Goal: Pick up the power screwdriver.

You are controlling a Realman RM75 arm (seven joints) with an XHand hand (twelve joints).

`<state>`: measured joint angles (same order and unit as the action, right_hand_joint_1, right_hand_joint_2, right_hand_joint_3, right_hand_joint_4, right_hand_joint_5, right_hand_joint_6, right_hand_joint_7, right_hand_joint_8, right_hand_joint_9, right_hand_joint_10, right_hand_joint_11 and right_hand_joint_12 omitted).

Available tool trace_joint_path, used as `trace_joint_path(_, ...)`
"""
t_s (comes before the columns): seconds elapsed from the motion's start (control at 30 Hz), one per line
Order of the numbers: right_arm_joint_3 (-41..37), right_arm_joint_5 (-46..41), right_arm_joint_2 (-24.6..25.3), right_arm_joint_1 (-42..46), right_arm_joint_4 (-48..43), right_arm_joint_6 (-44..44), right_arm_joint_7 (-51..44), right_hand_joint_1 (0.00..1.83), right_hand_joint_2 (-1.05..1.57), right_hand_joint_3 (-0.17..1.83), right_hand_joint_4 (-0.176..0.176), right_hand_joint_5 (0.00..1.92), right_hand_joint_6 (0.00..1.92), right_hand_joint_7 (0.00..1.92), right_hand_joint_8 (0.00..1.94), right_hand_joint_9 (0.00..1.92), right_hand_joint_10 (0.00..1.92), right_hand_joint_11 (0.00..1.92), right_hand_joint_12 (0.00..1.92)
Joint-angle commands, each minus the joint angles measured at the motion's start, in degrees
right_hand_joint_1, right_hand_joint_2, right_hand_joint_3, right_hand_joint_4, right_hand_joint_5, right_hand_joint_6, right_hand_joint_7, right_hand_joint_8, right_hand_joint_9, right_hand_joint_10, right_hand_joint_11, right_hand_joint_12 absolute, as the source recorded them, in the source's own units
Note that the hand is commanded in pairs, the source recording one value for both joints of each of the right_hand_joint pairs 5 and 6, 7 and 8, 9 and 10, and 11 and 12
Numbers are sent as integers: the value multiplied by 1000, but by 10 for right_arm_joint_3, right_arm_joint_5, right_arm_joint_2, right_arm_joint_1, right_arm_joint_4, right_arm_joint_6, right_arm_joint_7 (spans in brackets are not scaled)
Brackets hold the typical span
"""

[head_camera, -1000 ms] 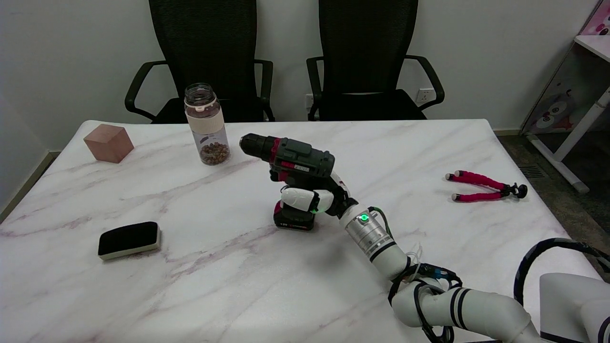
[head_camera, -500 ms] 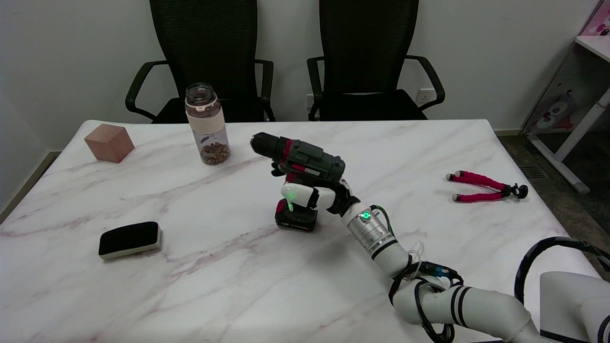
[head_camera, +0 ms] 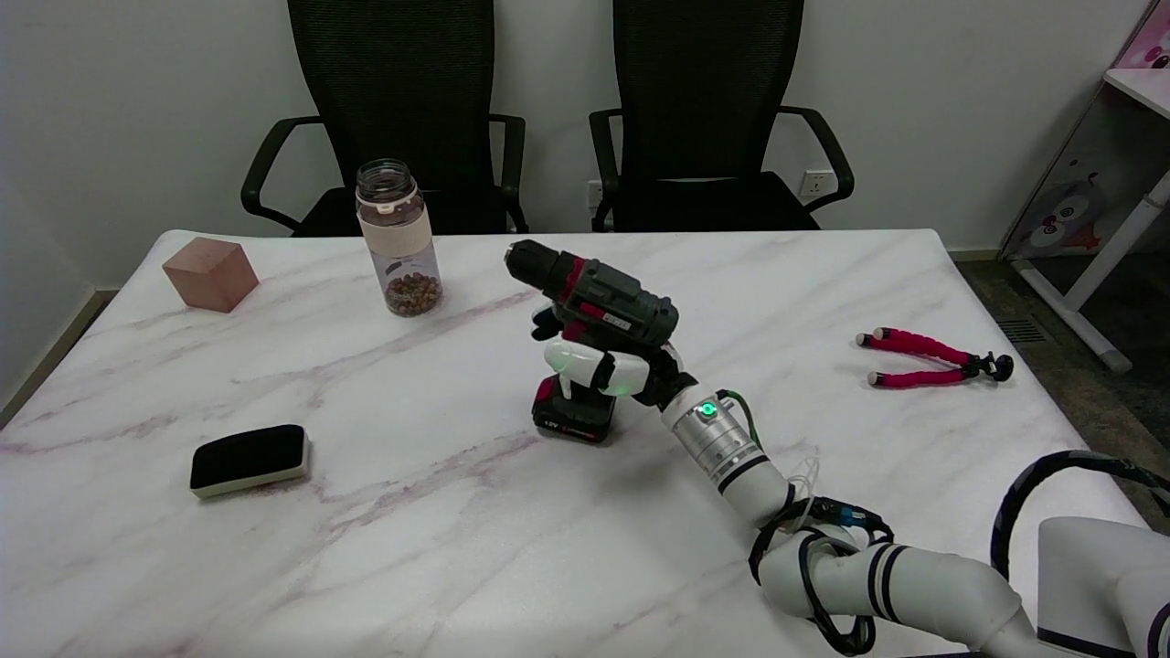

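The power screwdriver (head_camera: 599,294) is dark grey and red with a black chuck pointing up and to the left, near the middle of the table. My right hand (head_camera: 608,366) grips its handle, white fingers wrapped round the front just under the body. Its battery base (head_camera: 574,419) is tilted, with the tool leaning back to the right. Whether the base still touches the marble table (head_camera: 457,512) I cannot tell. The handle itself is hidden by my hand.
A clear jar of brown nuts (head_camera: 398,239) stands behind and left of the tool. A brown cube (head_camera: 209,272) sits at the far left, a black eraser block (head_camera: 247,459) at the near left, a pink-legged mini tripod (head_camera: 928,358) at the right. Two black chairs stand behind.
My right hand has tipped the screwdriver back and carried its upper body up and to the right; the chuck now points more upward. The base has shifted slightly right.
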<state>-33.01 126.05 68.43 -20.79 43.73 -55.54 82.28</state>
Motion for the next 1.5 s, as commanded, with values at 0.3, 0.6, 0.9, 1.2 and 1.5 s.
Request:
trace_joint_path(0.3,3,1,-4,-15,-20,1,2,897,387,641,81,861,861,861,861,1920,1920,1443,1443)
trace_joint_path(0.6,3,2,-4,-17,-20,2,2,934,394,682,10,1025,1025,1025,1025,1920,1920,1582,1582)
trace_joint_path(0.9,2,0,-4,-18,-20,8,2,915,482,713,1,1400,1400,1400,1400,1920,1920,1618,1618)
trace_joint_path(1.2,0,-1,-4,-22,-18,9,2,906,563,685,176,1752,1752,1752,1752,1920,1920,1742,1742)
trace_joint_path(1.5,-5,-1,-16,-32,2,3,2,903,613,657,176,1885,1885,1885,1885,1920,1920,1785,1785)
